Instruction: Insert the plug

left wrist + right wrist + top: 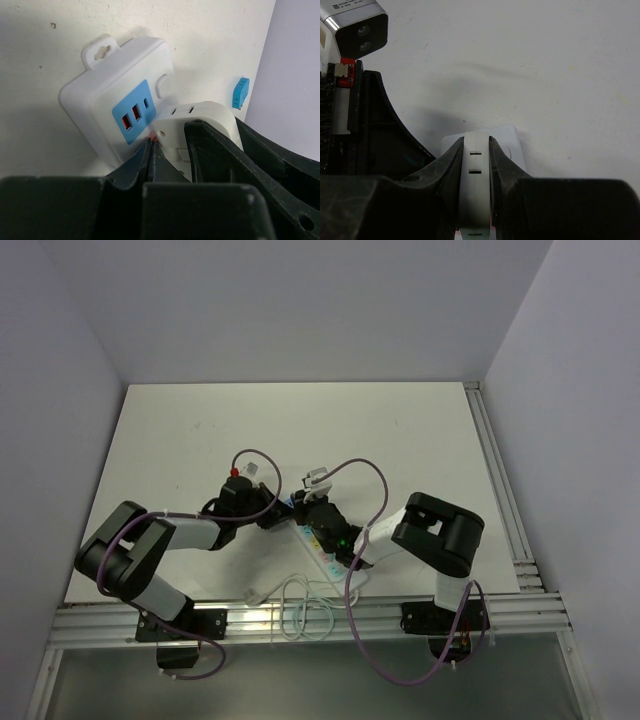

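1. Plug [475, 192]: a white body with small dark slots, clamped between the two fingers of the right gripper [476, 145]. The jaws stand narrow on it.
2. Power strip [115, 85]: white, lying flat from the plug toward the near edge. The plug sits at its end by the blue USB panel [134, 112]. Whether the pins are seated cannot be told.
3. Left gripper [151, 147]: its fingers are pressed together with nothing between them. The tips are at the strip's edge, just left of the plug.
4. Green light [343, 540]: lit on the right arm, seen from above.
5. Blue piece [240, 93]: small, lying apart from the strip on its right.
6. White cable [305, 610]: looped at the near edge, between the two arm bases.
7. Table [400, 430]: white. Both grippers meet over its near middle.
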`<action>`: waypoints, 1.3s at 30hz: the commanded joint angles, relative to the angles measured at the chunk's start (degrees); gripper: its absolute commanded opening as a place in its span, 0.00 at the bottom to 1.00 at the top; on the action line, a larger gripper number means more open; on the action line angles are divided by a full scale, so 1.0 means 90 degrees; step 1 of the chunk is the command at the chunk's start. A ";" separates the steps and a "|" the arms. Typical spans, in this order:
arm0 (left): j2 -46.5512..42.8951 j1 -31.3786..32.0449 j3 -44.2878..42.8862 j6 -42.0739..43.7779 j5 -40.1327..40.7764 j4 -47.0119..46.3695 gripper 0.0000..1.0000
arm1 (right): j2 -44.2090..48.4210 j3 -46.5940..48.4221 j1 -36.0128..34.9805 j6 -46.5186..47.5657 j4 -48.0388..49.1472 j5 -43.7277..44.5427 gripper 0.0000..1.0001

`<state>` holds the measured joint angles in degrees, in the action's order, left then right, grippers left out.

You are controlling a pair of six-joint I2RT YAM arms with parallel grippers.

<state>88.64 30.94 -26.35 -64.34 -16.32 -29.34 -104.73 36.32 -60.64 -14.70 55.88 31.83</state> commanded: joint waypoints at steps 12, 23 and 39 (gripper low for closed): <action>0.0053 -0.0537 0.0271 0.0322 0.0719 0.0702 0.00 | -0.0590 -0.0148 0.0029 -0.0173 -0.2107 -0.0891 0.00; 0.0424 -0.0547 0.0359 0.0254 0.0612 0.0370 0.00 | -0.0053 -0.0598 0.0010 -0.0623 -0.2613 -0.0803 0.00; -0.2463 -0.0518 0.0691 0.1386 0.1784 0.1206 0.36 | -0.0189 0.0592 0.0175 -0.0720 -0.3542 -0.1154 0.00</action>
<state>75.29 26.50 -20.18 -57.65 -7.92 -25.28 -101.65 41.04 -59.40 -20.91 40.64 25.23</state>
